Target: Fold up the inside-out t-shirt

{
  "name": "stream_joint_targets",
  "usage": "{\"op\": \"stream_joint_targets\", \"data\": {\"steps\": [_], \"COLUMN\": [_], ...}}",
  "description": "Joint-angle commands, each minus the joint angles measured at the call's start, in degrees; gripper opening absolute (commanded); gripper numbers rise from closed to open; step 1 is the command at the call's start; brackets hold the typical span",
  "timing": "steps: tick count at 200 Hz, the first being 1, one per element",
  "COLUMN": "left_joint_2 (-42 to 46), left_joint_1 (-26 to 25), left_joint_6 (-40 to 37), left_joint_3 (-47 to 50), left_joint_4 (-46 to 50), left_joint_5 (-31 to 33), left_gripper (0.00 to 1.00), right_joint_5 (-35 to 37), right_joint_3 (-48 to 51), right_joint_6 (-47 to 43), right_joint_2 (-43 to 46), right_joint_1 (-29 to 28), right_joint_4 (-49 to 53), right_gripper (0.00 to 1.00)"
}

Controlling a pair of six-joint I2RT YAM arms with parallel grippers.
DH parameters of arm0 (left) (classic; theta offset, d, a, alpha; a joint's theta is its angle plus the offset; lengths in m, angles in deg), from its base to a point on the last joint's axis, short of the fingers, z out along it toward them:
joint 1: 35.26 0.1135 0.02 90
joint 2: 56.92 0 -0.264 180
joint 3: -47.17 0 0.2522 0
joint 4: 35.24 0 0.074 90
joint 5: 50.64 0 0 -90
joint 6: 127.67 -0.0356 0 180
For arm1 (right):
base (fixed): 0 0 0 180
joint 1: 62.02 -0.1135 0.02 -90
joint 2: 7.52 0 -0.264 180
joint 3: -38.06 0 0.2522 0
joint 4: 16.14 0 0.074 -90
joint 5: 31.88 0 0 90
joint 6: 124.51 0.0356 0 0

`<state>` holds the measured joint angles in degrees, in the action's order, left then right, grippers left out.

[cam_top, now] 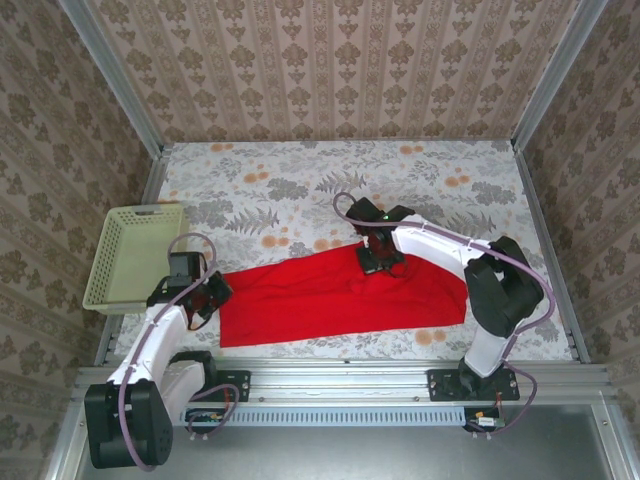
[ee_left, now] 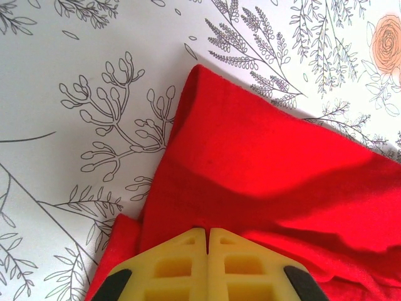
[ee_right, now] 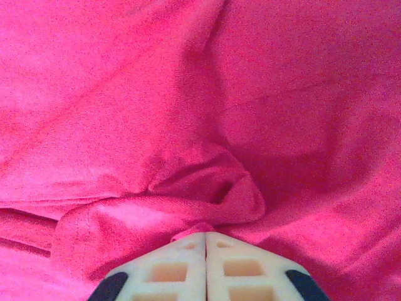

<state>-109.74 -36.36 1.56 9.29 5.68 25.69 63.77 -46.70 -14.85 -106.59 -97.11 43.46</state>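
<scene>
Inside-out t-shirt (cam_top: 340, 295): bright red, spread as a long, wide band across the near half of the table (cam_top: 300, 180). Its left end is squared off. The far edge rises toward the middle.

Left gripper (cam_top: 213, 293) sits at the shirt's left end. In the left wrist view its yellow fingers (ee_left: 182, 266) are pressed together with no gap, and the tips (ee_left: 207, 231) meet the cloth (ee_left: 263, 163). Red fabric runs under both fingers, so it looks like a pinch on that edge. A rounded corner of the shirt points away from the tips onto the printed tablecloth.

Right gripper (cam_top: 372, 262) is at the far edge, near the shirt's middle. In the right wrist view its fingers are still closing (ee_right: 205, 235), with a puckered fold of cloth (ee_right: 188, 194) gathered up into the tips.

Basket (cam_top: 112, 232): pale yellow-green, at the table's left side, beyond the left gripper and apart from the shirt. Its solid floor shows across the whole inside.
</scene>
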Motion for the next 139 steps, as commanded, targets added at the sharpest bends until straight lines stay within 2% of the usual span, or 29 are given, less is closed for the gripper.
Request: {"op": "stream_joint_targets", "data": {"steps": [1, 29, 69, 103, 139], "left_joint_2": [-0.77, -2.32, -5.91, -14.49, -26.76], "left_joint_1": [-0.26, -0.22, 0.21, 2.48, 5.35], "left_joint_6": [-1.26, -1.42, -2.53, -4.21, -5.64], "left_joint_3": [-2.07, -3.81, -11.06, -20.31, -30.15], "left_joint_4": [-0.26, -0.09, 0.07, -1.40, -2.96], "left_joint_5": [0.66, 0.66, 1.49, 1.53, 0.42], "left_gripper": [0.01, 0.01, 0.01, 0.01, 0.00], "right_joint_5": [2.32, 4.14, 4.44, 3.69, 1.59], "right_joint_3": [-1.06, -3.07, -11.87, -21.28, -31.37], "right_joint_6": [-0.25, -0.62, -3.43, -6.63, -9.82], "right_joint_2": [5.09, 8.53, 10.50, 5.72, -2.74], "right_joint_1": [0.80, 3.38, 12.02, 18.54, 22.76], "right_joint_4": [2.67, 2.33, 0.89, -4.20, -10.28], "right_gripper": [0.04, 0.00, 0.00, 0.00, 0.00]}}
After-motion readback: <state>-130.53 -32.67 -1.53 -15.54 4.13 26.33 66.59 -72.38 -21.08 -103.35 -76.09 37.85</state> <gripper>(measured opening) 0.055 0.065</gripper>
